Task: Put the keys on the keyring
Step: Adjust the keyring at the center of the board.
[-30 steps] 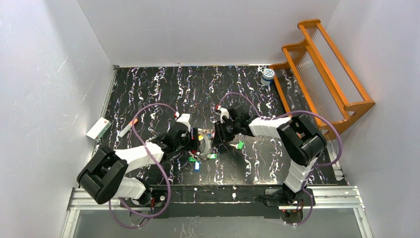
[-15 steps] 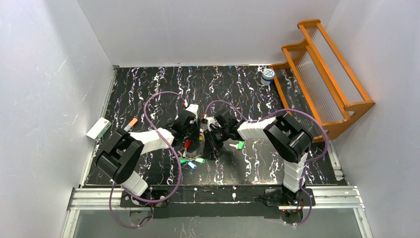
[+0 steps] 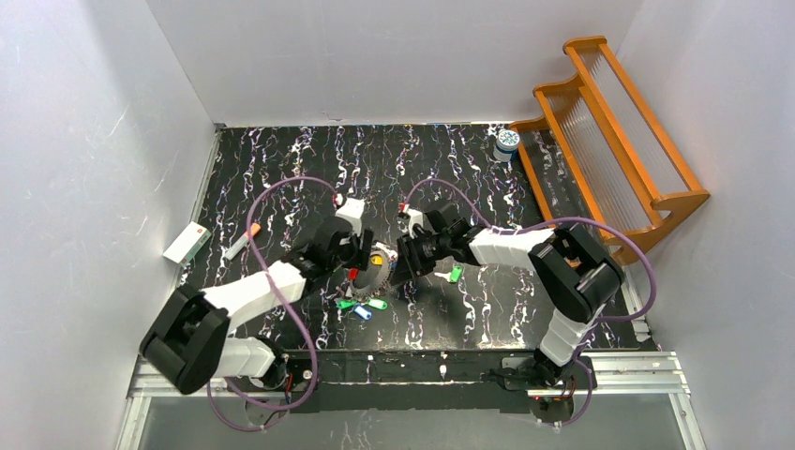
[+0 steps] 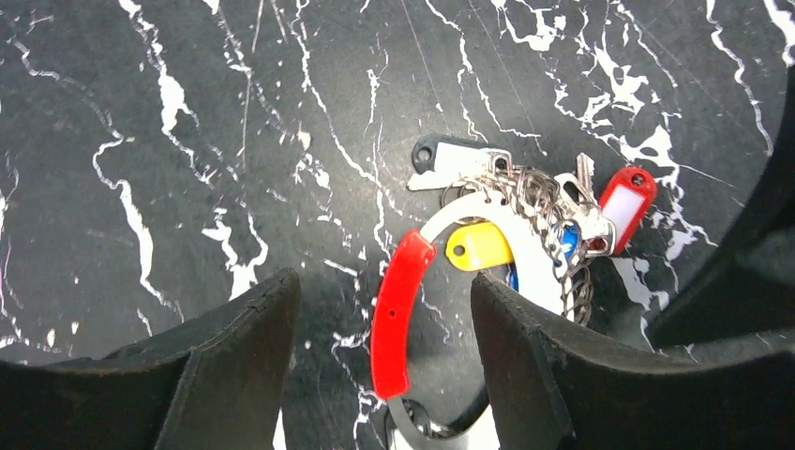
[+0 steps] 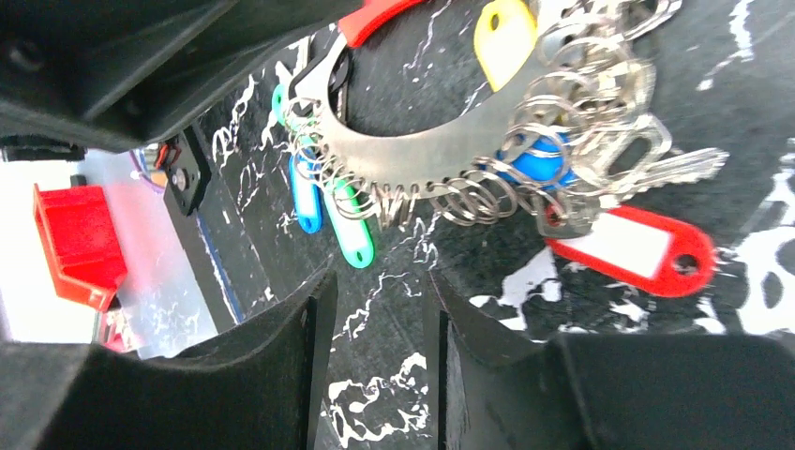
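The keyring (image 3: 380,262) lies on the black marbled table between my two grippers. It is a flat metal loop with a red section (image 4: 403,314). Yellow (image 4: 478,246), red (image 4: 626,202), black (image 4: 436,155) and blue (image 5: 539,159) keys hang on it by small rings. My left gripper (image 4: 384,347) is open, and the red section lies below its fingers. My right gripper (image 5: 375,347) is open and empty, just short of the ring (image 5: 422,141). Green and blue keys (image 3: 364,307) lie at the ring's near edge. Another green key (image 3: 456,273) lies apart, to the right.
A white box (image 3: 187,243) and an orange-tipped white stick (image 3: 242,241) lie at the left edge. A white-and-blue jar (image 3: 507,142) stands at the back right beside an orange wooden rack (image 3: 609,141). White walls close in three sides.
The two grippers have drawn slightly apart, so the keyring shows between them. The green and blue keys shifted left early on. The left arm's elbow swung down and left.
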